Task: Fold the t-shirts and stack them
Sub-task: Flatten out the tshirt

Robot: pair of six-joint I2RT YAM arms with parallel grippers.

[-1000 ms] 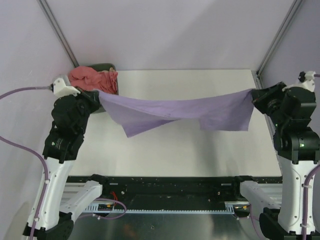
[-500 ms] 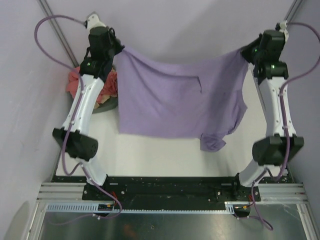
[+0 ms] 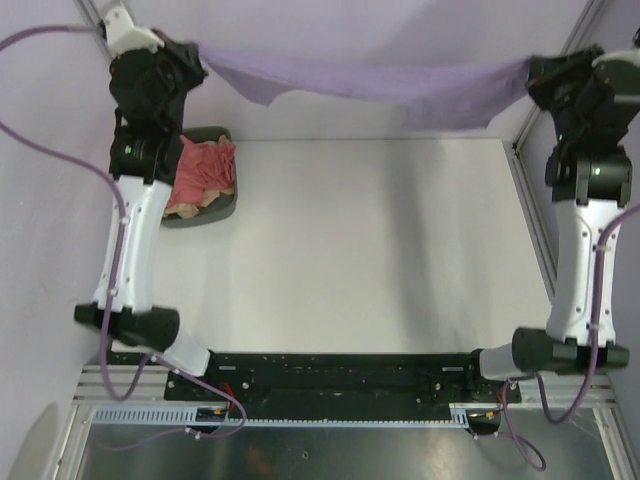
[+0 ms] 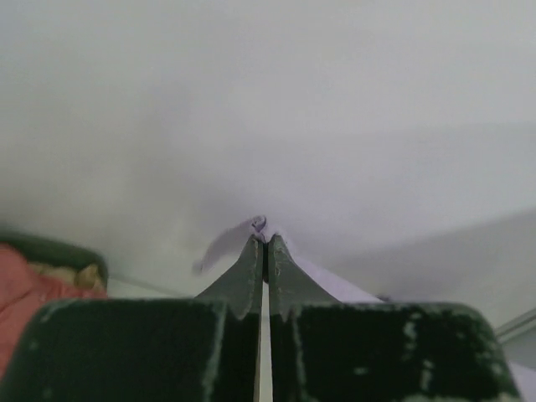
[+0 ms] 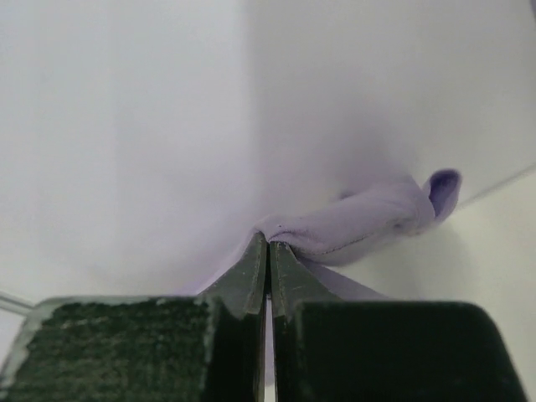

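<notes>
A lavender t-shirt [image 3: 370, 80] hangs stretched in the air at the far side, high above the table, nearly edge-on to the top camera. My left gripper [image 3: 200, 62] is shut on its left corner, a small tuft of lavender cloth [image 4: 258, 224] showing at the tips. My right gripper [image 3: 530, 78] is shut on the other corner, where a rolled hem [image 5: 368, 219] runs off to the right. Salmon-pink t-shirt cloth [image 3: 205, 170] lies crumpled in a dark bin [image 3: 225, 205], with a tan t-shirt [image 3: 185, 208] under it.
The white table [image 3: 370, 250] lies below the raised shirt. The dark bin also shows at the lower left of the left wrist view [image 4: 50, 251]. Metal frame posts [image 3: 572, 40] stand at the far corners, and lavender walls close in the sides.
Both arms have lifted and swung the lavender shirt up and away to the far wall. It went from sagging over the table, to spread wide, to a thin raised band.
</notes>
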